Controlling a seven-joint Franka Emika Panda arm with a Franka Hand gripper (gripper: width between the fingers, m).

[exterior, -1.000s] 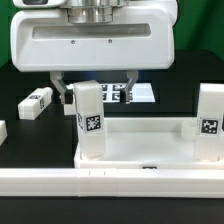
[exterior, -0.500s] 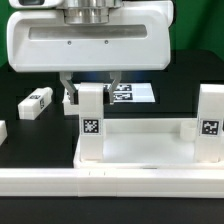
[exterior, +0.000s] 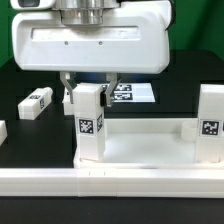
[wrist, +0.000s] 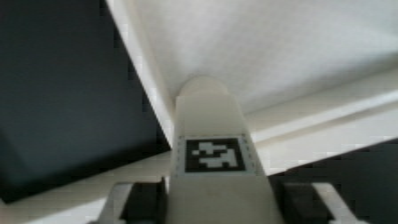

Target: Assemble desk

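The desk's white tray-like tabletop (exterior: 140,150) lies at the front of the black table. A white block leg (exterior: 90,120) with a square tag stands upright at its corner on the exterior view's left. My gripper (exterior: 88,93) comes down from above and is shut on the top of this leg, one finger on each side. In the wrist view the same leg (wrist: 214,125) runs between the two fingers (wrist: 150,205), with the tabletop (wrist: 285,50) beyond it. A second leg (exterior: 210,118) stands upright at the corner on the exterior view's right.
A loose white leg (exterior: 35,102) lies on the black table at the exterior view's left. The marker board (exterior: 137,93) lies behind the gripper. A long white rail (exterior: 60,182) runs along the front edge. Another white piece (exterior: 3,130) shows at the far left edge.
One second ago the jaws stood wide on either side of the leg. They have since shut on it. The leg and the arm have turned a little in the last half second.
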